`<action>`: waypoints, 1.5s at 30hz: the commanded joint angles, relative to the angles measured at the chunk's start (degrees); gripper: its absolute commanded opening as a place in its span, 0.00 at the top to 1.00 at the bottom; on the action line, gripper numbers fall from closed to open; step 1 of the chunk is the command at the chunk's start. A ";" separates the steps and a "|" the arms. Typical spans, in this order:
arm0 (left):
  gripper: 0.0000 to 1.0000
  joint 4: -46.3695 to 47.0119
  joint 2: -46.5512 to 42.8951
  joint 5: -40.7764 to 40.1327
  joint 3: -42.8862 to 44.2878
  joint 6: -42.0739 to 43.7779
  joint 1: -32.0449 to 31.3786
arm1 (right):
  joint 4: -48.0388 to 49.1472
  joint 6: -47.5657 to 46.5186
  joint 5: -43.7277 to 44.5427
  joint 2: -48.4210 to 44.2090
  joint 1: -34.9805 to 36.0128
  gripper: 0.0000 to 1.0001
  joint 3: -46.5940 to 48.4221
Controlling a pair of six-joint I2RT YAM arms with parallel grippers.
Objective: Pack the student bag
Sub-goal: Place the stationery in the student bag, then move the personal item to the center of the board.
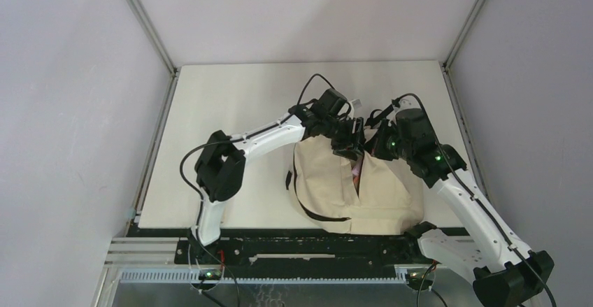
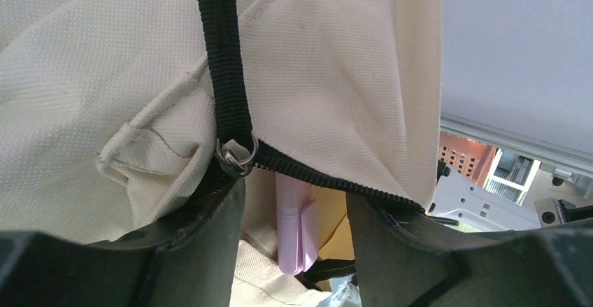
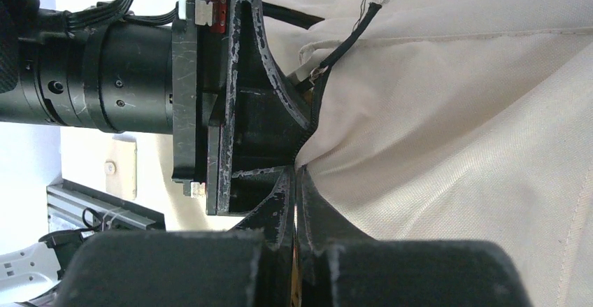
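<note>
The student bag (image 1: 349, 188), cream canvas with black zipper and straps, lies on the table right of centre, its opening towards the far side. My left gripper (image 1: 347, 139) is open at the opening, its fingers (image 2: 213, 244) spread wide under the black zipper edge (image 2: 315, 174). A pink pen-like item (image 2: 295, 230) stands between them inside the bag, with something yellow (image 2: 336, 216) behind it; the pink also shows in the top view (image 1: 358, 174). My right gripper (image 1: 376, 146) is shut (image 3: 297, 181), pinching the bag's cloth (image 3: 454, 146) at the rim beside the left gripper's body (image 3: 245, 111).
The cream table top (image 1: 231, 111) is bounded by grey walls with metal corner posts (image 1: 143, 20). A black strap (image 2: 227, 55) with a metal zipper ring (image 2: 236, 154) runs over the bag. The arms' bases stand on the black rail (image 1: 301, 247) at the near edge.
</note>
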 commanded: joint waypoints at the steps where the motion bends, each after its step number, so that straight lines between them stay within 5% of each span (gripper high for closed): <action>1: 0.39 6.65 -3.83 3.01 0.02 -0.82 -1.38 | 5.36 1.59 -4.24 -0.26 0.64 1.00 0.85; 11: 0.58 0.50 -12.09 2.76 -5.48 6.82 -1.39 | 5.05 1.86 -4.26 -0.17 0.65 1.00 0.85; 25: 0.59 -9.78 -32.32 -11.34 -24.30 11.02 2.87 | 7.97 1.85 -6.88 2.47 1.07 1.00 0.93; 29: 0.48 -17.28 -41.56 -29.13 -35.65 8.84 11.62 | 8.14 1.72 -6.41 2.30 1.17 1.00 0.92; 33: 0.42 -20.99 -50.41 -37.40 -47.02 3.54 22.72 | 8.40 2.08 -6.37 2.21 1.43 1.00 0.87; 36: 0.18 -21.18 -57.24 -46.30 -54.03 -3.38 24.75 | 8.91 1.94 -6.48 2.49 1.64 1.00 0.89; 39: 0.08 -21.79 -61.28 -52.84 -58.49 -8.69 24.98 | 9.05 1.85 -6.67 2.49 1.69 1.00 0.92; 45: 0.18 -20.55 -59.39 -57.86 -63.55 -10.26 30.24 | 8.52 1.70 -6.44 2.01 1.74 1.00 0.85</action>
